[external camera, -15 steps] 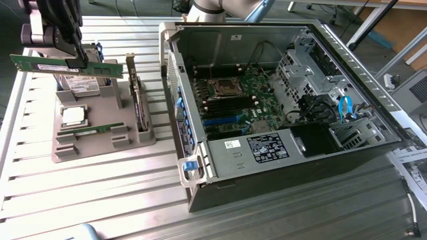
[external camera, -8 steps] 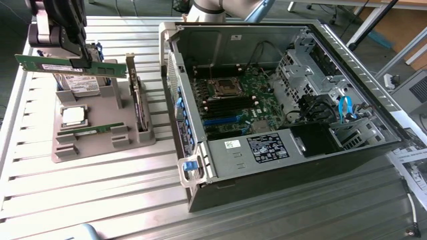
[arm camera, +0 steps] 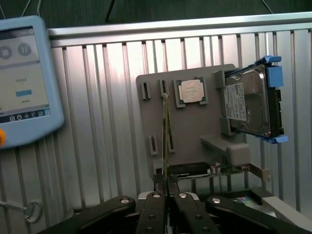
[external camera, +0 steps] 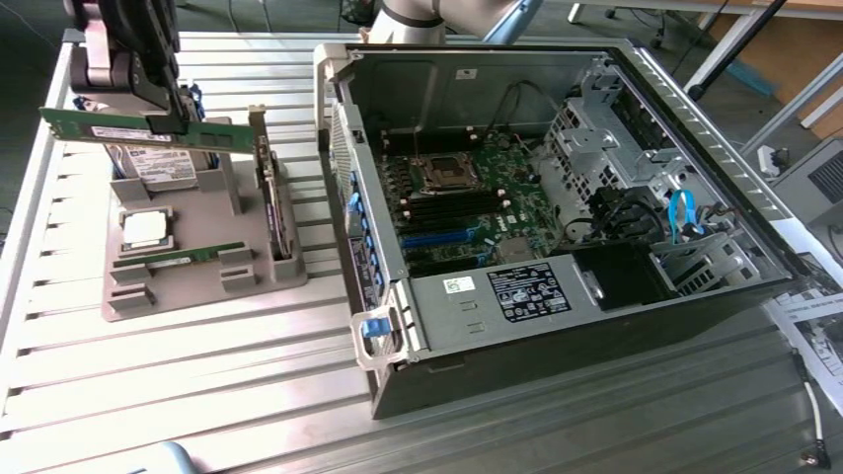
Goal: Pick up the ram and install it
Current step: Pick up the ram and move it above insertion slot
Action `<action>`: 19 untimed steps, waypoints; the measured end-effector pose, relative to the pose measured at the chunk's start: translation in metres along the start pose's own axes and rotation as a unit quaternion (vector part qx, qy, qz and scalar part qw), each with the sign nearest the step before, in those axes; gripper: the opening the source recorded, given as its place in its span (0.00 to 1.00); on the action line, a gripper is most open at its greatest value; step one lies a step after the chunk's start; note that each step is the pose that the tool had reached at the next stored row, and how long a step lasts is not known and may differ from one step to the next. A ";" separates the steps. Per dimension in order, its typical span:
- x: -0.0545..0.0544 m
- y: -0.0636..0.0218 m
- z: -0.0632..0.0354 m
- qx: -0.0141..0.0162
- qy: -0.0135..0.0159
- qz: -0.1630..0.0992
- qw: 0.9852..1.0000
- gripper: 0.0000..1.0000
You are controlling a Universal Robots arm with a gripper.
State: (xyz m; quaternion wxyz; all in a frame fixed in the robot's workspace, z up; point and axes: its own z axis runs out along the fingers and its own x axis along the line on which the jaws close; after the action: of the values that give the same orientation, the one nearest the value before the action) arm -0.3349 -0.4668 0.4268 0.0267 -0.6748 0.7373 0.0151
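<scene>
At the exterior view's left, the tool (external camera: pixel 169 124) is clenched on the ram (external camera: pixel 95 122), holding the green stick level in the air above the grey holder (external camera: pixel 197 286) on the slatted bench (external camera: pixel 197 395). The holder carries a hard drive (external camera: pixel 152 163), a silver processor (external camera: pixel 142 229) and a second green stick (external camera: pixel 178 259). Toward the exterior view's right lies the open computer case (external camera: pixel 593 336), its motherboard (external camera: pixel 461 197) exposed. The wrist view shows the ram edge-on, pinched between the fingers (arm camera: pixel 155 209).

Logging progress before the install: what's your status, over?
Fingers shut on the ram, held above the grey fixture. Ram not yet in the open computer case. No obstruction seen between them.
</scene>
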 end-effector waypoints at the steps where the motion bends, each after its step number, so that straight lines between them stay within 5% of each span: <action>1: 0.000 -0.0006 0.0000 0.000 0.000 0.000 1.000 0.13; 19: -0.001 -0.0151 0.0003 0.000 0.000 0.000 1.000 0.13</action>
State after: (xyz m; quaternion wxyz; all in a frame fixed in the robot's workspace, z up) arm -0.3197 -0.4668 0.4268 0.0266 -0.6748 0.7373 0.0151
